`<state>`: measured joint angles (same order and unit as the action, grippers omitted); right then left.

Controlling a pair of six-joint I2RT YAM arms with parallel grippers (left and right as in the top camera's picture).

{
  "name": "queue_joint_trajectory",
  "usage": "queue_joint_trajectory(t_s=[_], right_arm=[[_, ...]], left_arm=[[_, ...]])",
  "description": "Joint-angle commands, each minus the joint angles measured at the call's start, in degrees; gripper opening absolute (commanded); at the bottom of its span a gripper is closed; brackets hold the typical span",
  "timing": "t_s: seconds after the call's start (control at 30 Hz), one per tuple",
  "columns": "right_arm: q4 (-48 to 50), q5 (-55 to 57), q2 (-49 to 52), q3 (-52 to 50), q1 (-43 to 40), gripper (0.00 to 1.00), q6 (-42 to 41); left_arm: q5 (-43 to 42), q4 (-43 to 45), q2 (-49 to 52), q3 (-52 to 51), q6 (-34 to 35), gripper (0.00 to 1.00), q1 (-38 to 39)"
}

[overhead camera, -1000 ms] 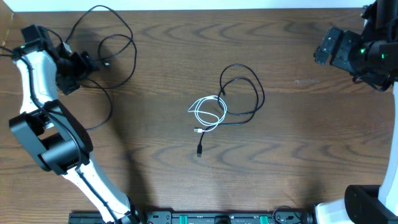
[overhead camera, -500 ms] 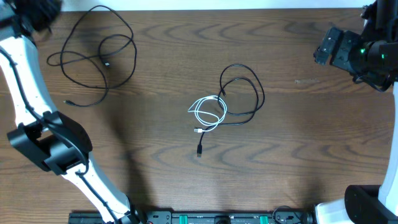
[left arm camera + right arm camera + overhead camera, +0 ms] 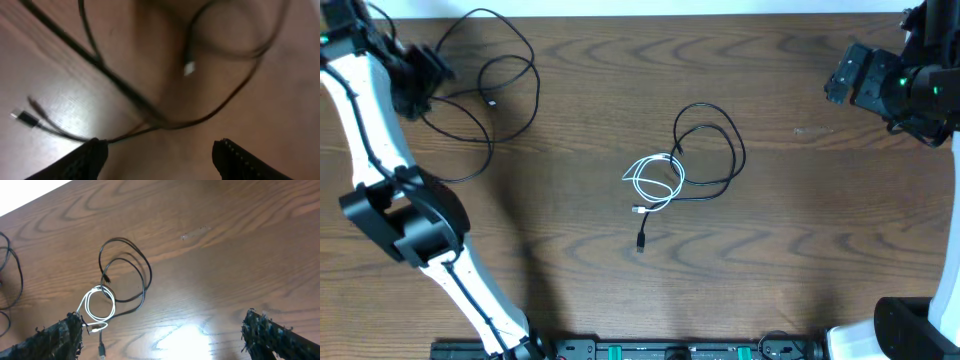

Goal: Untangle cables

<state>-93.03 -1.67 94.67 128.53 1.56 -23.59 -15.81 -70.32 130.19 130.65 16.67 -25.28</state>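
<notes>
At ten o'clock my left gripper sits near the far edge of the tabletop, fingers apart and empty, over the loose black cable. Its wrist view is blurred, and from overhead the gripper hides part of that cable. At centre the white cable lies coiled, laced through the second black cable, with open dark wood all round. At two o'clock my right gripper hangs spread wide, holding nothing, its arm cut by the frame.
</notes>
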Motion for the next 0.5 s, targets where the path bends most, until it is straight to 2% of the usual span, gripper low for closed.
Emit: queue_joint_trajectory(t_s=[0.0,0.07,0.23,0.37,0.47], right_arm=[[-0.07,0.24,0.15,0.02,-0.02,0.99,0.52],[-0.04,0.24,0.15,0.02,-0.02,0.99,0.52],[-0.04,0.24,0.15,0.02,-0.02,0.99,0.52],[-0.07,0.24,0.15,0.02,-0.02,0.99,0.52],[-0.04,0.24,0.15,0.02,-0.02,0.99,0.52]], left_arm=[[-3.13,-2.93,1.42,0.07,-11.8,0.72,0.48],[-5.55,-4.96,2.29,-0.35,-13.09,0.72,1.4],[-2.32,-3.74,2.54,-5.55,-13.46,0.72,3.58],[-0.46,3.39,2.56,-12.15,-12.9,0.72,4.87],[4.74,8.7,2.56,-16.2,-8.5,0.72,5.07]])
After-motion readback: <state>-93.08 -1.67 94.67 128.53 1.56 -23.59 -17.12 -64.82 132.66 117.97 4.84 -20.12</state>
